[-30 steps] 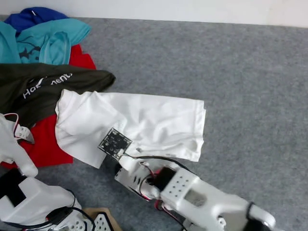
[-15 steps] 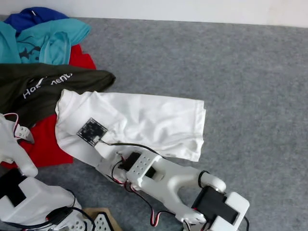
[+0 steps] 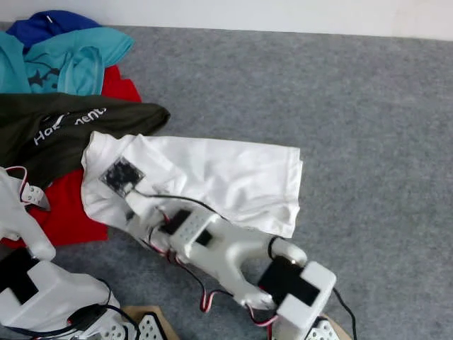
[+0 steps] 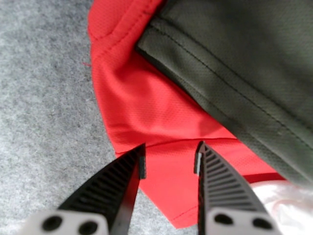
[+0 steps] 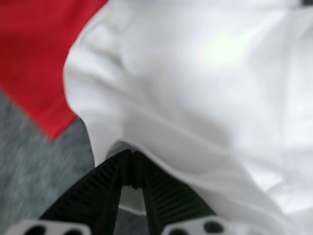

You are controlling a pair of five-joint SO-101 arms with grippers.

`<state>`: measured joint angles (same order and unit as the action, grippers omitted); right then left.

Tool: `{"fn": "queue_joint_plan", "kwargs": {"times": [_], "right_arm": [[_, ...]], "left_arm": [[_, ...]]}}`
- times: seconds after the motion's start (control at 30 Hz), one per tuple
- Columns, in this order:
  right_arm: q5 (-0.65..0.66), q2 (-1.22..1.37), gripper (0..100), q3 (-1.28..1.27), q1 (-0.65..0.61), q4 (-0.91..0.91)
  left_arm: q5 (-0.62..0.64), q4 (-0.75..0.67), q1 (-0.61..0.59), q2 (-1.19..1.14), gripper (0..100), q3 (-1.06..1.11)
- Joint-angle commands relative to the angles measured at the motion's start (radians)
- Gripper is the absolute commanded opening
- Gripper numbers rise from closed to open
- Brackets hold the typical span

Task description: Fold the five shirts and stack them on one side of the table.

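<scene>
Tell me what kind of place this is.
Probably a robotics lab bench rather than a laundry room: a table covered in grey carpet-like fabric, the white left arm and right arm at its near edge, and a white shirt beside a heap of shirts.

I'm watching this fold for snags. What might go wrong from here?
1. The right arm's jaws seem to pinch only a thin edge of the white shirt, so it may slip out.
2. That shirt's edge lies over the red shirt, beside the dark olive shirt. Pulling may drag them along.
</scene>
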<state>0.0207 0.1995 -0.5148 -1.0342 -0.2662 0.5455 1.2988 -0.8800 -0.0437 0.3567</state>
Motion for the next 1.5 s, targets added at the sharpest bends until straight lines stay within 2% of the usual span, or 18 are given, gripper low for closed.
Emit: {"fn": "queue_joint_plan", "kwargs": {"times": [0.0,0.27,0.6,0.8,1.07,1.27,1.4,1.47], "right_arm": [[-0.012,0.018,0.8,0.124,0.051,0.019],[-0.012,0.096,0.8,0.298,0.134,0.021],[-0.012,0.337,1.2,0.608,0.225,0.013],[-0.011,0.259,1.3,0.719,0.268,-0.208],[-0.005,0.101,1.9,0.687,0.271,-0.367],[0.075,0.059,15.2,0.641,0.236,-0.394],[0.074,0.058,15.1,0.636,0.231,-0.394],[0.072,0.054,11.7,0.636,0.237,-0.427]], "left_arm": [[0.003,-0.003,0.012,0.030,18,-0.004],[0.003,-0.008,0.018,0.025,18,-0.002],[0.002,-0.037,0.018,0.033,18,0.033],[0.002,-0.037,0.019,0.033,18,0.033],[0.002,-0.037,0.019,0.033,18,0.033],[0.002,-0.037,0.021,0.033,18,0.033],[0.002,-0.034,0.021,0.033,18,0.033],[0.002,-0.032,0.019,0.033,18,0.033]]}}
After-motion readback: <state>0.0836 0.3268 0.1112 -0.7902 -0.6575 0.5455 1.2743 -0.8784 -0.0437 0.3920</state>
